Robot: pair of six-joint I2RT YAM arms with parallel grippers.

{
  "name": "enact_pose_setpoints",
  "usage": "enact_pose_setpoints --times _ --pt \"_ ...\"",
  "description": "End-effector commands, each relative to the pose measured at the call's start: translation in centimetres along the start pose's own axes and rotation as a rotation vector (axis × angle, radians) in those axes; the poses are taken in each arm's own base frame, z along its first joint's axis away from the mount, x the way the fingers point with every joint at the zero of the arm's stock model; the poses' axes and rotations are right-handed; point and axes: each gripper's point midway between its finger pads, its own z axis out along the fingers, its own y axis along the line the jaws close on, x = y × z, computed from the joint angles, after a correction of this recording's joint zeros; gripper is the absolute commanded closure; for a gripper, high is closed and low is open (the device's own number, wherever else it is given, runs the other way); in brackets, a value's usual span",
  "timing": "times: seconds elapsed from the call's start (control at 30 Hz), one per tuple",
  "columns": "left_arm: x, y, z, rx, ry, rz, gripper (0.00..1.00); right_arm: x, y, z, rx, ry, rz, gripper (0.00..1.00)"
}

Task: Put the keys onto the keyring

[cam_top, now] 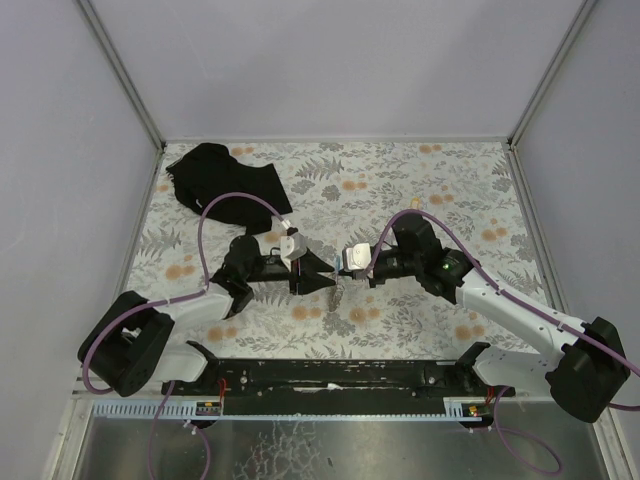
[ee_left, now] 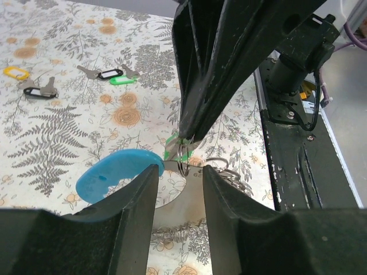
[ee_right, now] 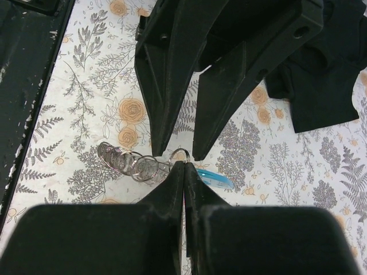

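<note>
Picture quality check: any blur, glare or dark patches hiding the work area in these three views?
Top external: even light, soft shadows, but the work between the arms is tiny. Left wrist: the left gripper's fingers loom dark and soft; the keyring beyond is sharp. Right wrist: metal rings glint; the right gripper's fingers are featureless black.

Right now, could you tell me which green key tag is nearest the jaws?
The green plastic key tag beside the light-blue plastic tag; the other green tag lies far off by a black-tagged key.
</note>
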Motion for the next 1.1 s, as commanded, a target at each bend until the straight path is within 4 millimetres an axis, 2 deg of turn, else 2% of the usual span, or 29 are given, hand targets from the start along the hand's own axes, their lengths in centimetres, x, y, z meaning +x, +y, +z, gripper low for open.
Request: enact_pose_setpoints --times 0.0,0.1,0.47,0.7,0.9,1.07 --pt "-1.2 -0.3 0.4 0.076 -0.004 0.090 0.64 -3.1 -0.9 -0.2 -0.009 -0.072 -0.077 1.00" --pt "-1.6 -0.4 0.6 0.091 -0.009 0.100 0.65 -3.2 -0.9 -0.2 -0.010 -0.075 -0.080 1.00" --pt "-1.4 -0.4 1.0 0.126 0.011 0.076 0.79 -3.3 -1.0 -0.2 -0.011 -0.074 -0.082 1.00" --pt "-0.9 0.1 1.0 0.100 0.028 0.046 0.99 -3.2 -1.0 -0.5 -0.002 -0.066 -0.085 1.00" --pt "-1.2 1.5 0.9 -0.014 0.010 0.008 1.00 -2.5 -0.8 -1.0 0.031 -0.039 -0.084 1.00" --pt "-1.7 2.5 0.4 -0.113 -0.021 -0.026 1.00 -0.9 -0.1 -1.1 0.059 -0.026 -0.131 1.00"
